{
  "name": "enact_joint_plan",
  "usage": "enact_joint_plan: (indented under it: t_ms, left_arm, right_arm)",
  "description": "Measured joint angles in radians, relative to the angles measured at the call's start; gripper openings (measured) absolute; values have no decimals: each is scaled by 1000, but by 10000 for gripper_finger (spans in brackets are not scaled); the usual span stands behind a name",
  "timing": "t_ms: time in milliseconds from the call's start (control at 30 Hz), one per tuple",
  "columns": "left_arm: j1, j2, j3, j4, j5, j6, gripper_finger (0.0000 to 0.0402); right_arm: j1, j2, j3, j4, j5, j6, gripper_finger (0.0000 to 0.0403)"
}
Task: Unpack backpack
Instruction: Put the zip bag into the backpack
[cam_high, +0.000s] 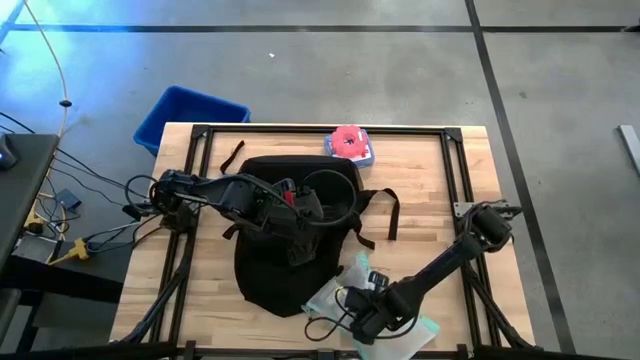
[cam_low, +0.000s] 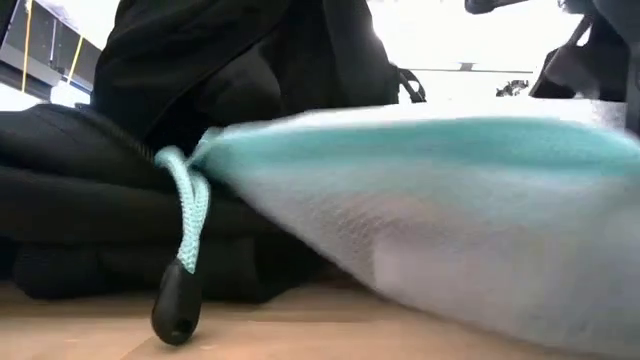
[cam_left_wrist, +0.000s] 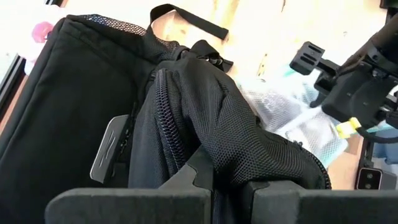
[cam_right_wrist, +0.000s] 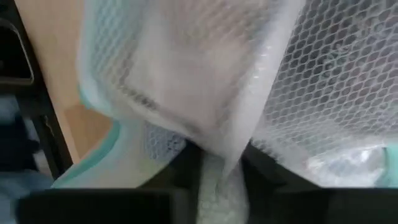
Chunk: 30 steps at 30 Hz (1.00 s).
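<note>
Looking straight down, the black backpack (cam_high: 290, 235) is partly raised in the middle of the wooden tabletop (cam_high: 430, 190), its straps trailing away from the arms' bases and to the sides. The left claw (cam_high: 300, 222) holds up its upper part, fingers closed on black fabric near the mouth of the bag. Toward the near edge, beside the pack's lower corner, the right claw (cam_high: 352, 318) is pressed onto a white mesh pouch (cam_high: 335, 292) with teal trim; what the pouch holds cannot be made out. Far beyond the left claw, at the tabletop's back edge, rests a pink and white object (cam_high: 349, 144). A blue bin (cam_high: 188, 117) stands on the floor off the back left corner; its inside is bare blue from here.

From tabletop height, the pouch (cam_low: 440, 220) fills the front, its teal zipper cord (cam_low: 190, 215) ending in a black pull (cam_low: 175, 312) that touches the wood. The backpack (cam_low: 90, 180) bulks dark just behind it.

In the left wrist view, that claw's fingers (cam_left_wrist: 186, 180) are pinched shut on a fold of the backpack's (cam_left_wrist: 74, 112) black mesh beside a zipper line, with a small grey logo tab nearby. The right arm (cam_left_wrist: 360, 87) shows farther off over the pouch (cam_left_wrist: 280, 115).

In the right wrist view, the fingers (cam_right_wrist: 180, 168) are drawn narrow on a gathered ridge of the white netting (cam_right_wrist: 186, 81).
</note>
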Motion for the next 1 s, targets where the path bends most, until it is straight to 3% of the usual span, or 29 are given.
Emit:
enact_joint_plan:
  t_ms: [100, 233, 400, 633, 1000]
  left_arm:
    - [0, 0, 0, 2, 0, -3, 1]
    - [4, 0, 0, 14, -1, -19, 1]
    - [5, 0, 0, 18, -1, -28, 1]
    - [5, 0, 0, 21, -4, -28, 1]
    - [6, 0, 0, 23, -5, -27, 1]
  right_arm:
    - [18, 20, 92, -191, 26, -23, 4]
    - [40, 37, 259, -525, 59, -6, 1]
    - [67, 30, 412, -743, 136, 32, 1]
    - [86, 1, 459, -733, 218, 40, 1]
    - [80, -2, 294, -668, 131, 6, 0]
